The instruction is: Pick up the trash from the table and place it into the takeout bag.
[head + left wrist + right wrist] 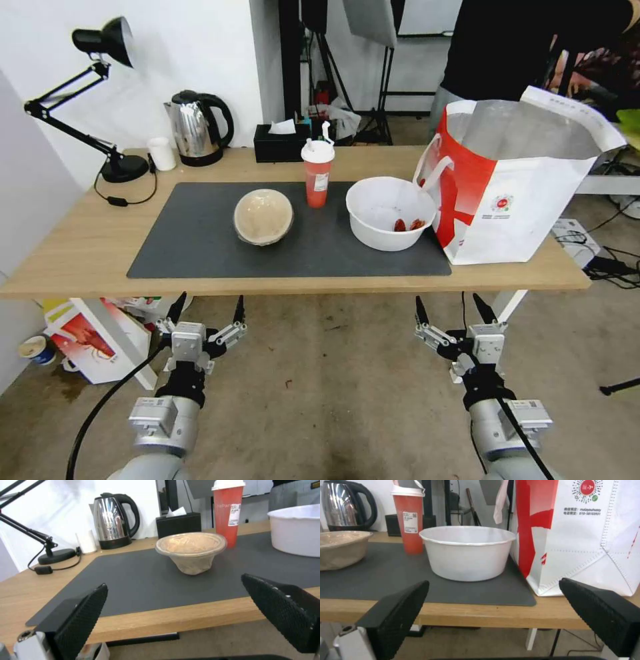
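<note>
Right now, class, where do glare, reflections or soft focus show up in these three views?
Head view: the takeout bag's foil lining shines pale. Left wrist view: the kettle mirrors the room, and the left hand's fingers sit soft up close. Right wrist view: the white bowl is evenly lit, its shadow faint.

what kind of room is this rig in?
Probably an office or lab staged for recording: a light-wood desk with a lamp and kettle, light stands behind it, bare concrete floor. Takeout leftovers sit by a takeout bag.
</note>
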{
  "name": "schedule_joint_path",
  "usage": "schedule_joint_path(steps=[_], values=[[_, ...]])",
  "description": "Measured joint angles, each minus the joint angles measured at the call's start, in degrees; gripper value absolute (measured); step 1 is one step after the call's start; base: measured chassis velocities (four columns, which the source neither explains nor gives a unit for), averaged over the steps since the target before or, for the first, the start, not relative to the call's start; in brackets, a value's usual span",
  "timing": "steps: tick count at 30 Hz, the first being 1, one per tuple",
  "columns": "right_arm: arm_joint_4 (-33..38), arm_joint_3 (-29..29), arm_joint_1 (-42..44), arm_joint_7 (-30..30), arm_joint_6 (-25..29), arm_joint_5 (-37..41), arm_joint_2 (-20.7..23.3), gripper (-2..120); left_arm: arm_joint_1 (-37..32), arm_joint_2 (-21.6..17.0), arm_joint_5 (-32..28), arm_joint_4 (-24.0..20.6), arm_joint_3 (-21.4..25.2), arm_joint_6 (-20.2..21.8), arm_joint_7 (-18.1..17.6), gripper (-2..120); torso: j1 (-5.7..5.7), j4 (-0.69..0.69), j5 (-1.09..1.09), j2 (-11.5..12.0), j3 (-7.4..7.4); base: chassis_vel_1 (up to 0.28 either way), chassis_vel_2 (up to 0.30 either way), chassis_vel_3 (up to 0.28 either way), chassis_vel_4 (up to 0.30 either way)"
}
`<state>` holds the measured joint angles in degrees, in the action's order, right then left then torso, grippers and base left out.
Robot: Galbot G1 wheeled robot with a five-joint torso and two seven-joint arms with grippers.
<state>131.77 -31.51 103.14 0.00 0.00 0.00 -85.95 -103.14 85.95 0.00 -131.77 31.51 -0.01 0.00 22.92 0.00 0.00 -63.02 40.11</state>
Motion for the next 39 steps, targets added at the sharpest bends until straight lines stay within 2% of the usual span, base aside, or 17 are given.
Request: schedule_joint_path(steps=[15, 17, 20, 23, 24, 26, 30, 31, 33, 34, 36, 38, 39], values=[[0.0, 0.6, -0.7, 0.0, -1.2, 0.2, 0.6, 100, 0.0, 0.0, 0.0, 0.0, 0.0, 0.0, 0.0, 100, 0.00, -0.02, -0.01, 0.0, 0.00, 0.000, 0.000, 0.000, 0.000], [0.0, 1.4, -1.6, -0.1, -2.9, 0.4, 1.4, 100, 0.0, 0.0, 0.0, 0.0, 0.0, 0.0, 0.0, 100, 0.00, -0.01, -0.01, 0.0, 0.00, 0.000, 0.000, 0.000, 0.000], [-0.1, 4.1, -4.7, -0.4, -8.3, 1.3, 3.9, 100, 0.0, 0.0, 0.0, 0.0, 0.0, 0.0, 0.0, 100, 0.00, 0.00, 0.00, 0.0, 0.00, 0.000, 0.000, 0.000, 0.000], [-0.1, 5.3, -6.3, -0.6, -10.6, 1.7, 5.2, 100, 0.0, 0.0, 0.0, 0.0, 0.0, 0.0, 0.0, 100, 0.01, 0.04, 0.01, 0.0, 0.00, 0.000, 0.000, 0.000, 0.000], [-0.1, 5.6, -6.7, -0.6, -11.3, 1.8, 5.5, 100, 0.0, 0.0, 0.0, 0.0, 0.0, 0.0, 0.0, 100, 0.00, -0.02, -0.01, 0.0, 0.00, 0.000, 0.000, 0.000, 0.000], [-0.1, 6.2, -7.2, -0.6, -12.2, 2.0, 6.0, 100, 0.0, 0.0, 0.0, 0.0, 0.0, 0.0, 0.0, 100, 0.00, -0.02, -0.01, 0.0, 0.00, 0.000, 0.000, 0.000, 0.000], [-0.1, 9.0, -10.3, -0.9, -18.1, 3.2, 8.8, 100, 0.0, 0.0, 0.0, 0.0, 0.0, 0.0, 0.0, 100, 0.00, 0.01, 0.00, 0.0, 0.00, 0.000, 0.000, 0.000, 0.000], [-0.1, 9.0, -10.3, -0.9, -18.1, 3.2, 8.8, 100, 0.0, 0.0, 0.0, 0.0, 0.0, 0.0, 0.0, 100, 0.00, 0.01, 0.00, 0.0, 0.00, 0.000, 0.000, 0.000, 0.000], [-0.1, 11.7, -13.1, -1.2, -23.4, 4.3, 11.3, 100, 0.0, 0.0, 0.0, 0.0, 0.0, 0.0, 0.0, 100, 0.00, 0.00, 0.00, 0.0, 0.00, 0.000, 0.000, 0.000, 0.000], [-0.1, 11.7, -13.1, -1.2, -23.4, 4.3, 11.3, 100, 0.0, 0.0, 0.0, 0.0, 0.0, 0.0, 0.0, 100, 0.00, 0.00, 0.00, 0.0, 0.00, 0.000, 0.000, 0.000, 0.000], [-0.1, 13.9, -15.6, -1.5, -27.9, 5.3, 13.5, 100, 0.0, 0.0, 0.0, 0.0, 0.0, 0.0, 0.0, 100, 0.00, 0.00, 0.00, 0.0, 0.00, 0.000, 0.000, 0.000, 0.000], [-0.1, 14.4, -16.2, -1.6, -29.0, 5.6, 14.0, 100, 0.0, 0.0, 0.0, 0.0, 0.0, 0.0, 0.0, 100, 0.00, 0.00, 0.00, 0.0, 0.00, 0.000, 0.000, 0.000, 0.000], [-0.1, 15.9, -17.8, -1.8, -32.0, 6.2, 15.4, 100, 0.0, 0.0, 0.0, 0.0, 0.0, 0.0, 0.0, 100, 0.00, 0.00, 0.00, 0.0, 0.00, 0.000, 0.000, 0.000, 0.000]])
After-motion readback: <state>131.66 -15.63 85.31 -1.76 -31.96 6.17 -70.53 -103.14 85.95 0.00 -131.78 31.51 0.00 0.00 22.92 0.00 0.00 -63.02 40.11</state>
